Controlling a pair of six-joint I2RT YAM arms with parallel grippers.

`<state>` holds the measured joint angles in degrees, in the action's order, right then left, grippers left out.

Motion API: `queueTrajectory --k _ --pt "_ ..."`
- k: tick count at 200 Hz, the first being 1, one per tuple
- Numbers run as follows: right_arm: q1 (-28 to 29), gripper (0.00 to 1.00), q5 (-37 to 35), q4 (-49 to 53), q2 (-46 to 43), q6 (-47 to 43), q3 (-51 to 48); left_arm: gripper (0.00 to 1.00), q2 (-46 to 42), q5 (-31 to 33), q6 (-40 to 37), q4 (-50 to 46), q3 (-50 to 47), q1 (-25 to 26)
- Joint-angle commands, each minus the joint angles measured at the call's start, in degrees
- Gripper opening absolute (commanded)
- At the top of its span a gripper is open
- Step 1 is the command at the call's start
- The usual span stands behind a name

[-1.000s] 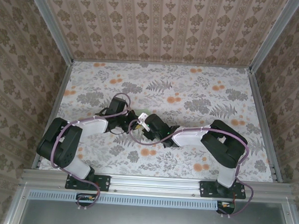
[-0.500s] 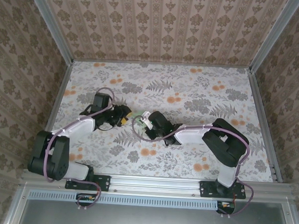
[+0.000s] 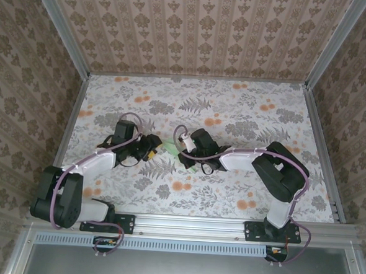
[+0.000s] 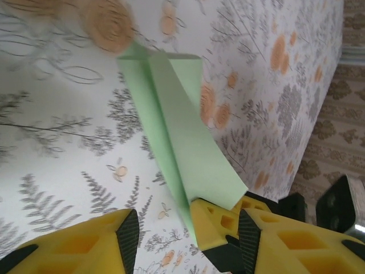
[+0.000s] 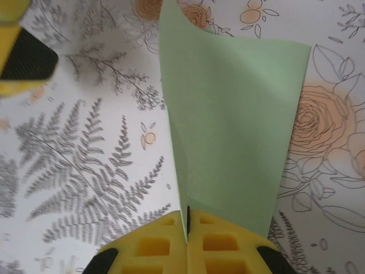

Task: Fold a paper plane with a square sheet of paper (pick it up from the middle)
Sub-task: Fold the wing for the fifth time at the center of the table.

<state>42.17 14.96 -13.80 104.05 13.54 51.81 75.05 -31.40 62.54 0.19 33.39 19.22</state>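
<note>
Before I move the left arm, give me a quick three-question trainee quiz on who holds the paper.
1. True or false: the right gripper pinches the green paper.
2. The jaws of the left gripper stand: A shut, B open, C clamped on the paper.
3. Fill in: under the paper lies a floral ____.
Key: 1 true; 2 B; 3 tablecloth.

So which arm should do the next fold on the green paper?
Probably left. The left jaws are open and free beside the green paper, while the right jaws are shut on its edge, busy holding it.
</note>
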Motion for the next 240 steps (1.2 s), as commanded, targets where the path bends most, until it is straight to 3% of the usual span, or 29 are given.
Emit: queueTrajectory --k 1,94,240 --pt "-1.7 0.02 7.6 -4.2 -0.7 8.5 -0.1 0.51 1.3 -1.1 -1.2 5.5 -0.8 1.8" --pt "-5.9 0.03 17.0 -13.4 1.9 21.8 -3.6 0.42 7.9 -1.6 0.2 14.9 -1.4 6.6" --pt "-6.6 0.04 20.6 -11.2 8.2 24.6 -1.2 0.39 14.1 -2.5 0.8 19.8 -1.6 8.8"
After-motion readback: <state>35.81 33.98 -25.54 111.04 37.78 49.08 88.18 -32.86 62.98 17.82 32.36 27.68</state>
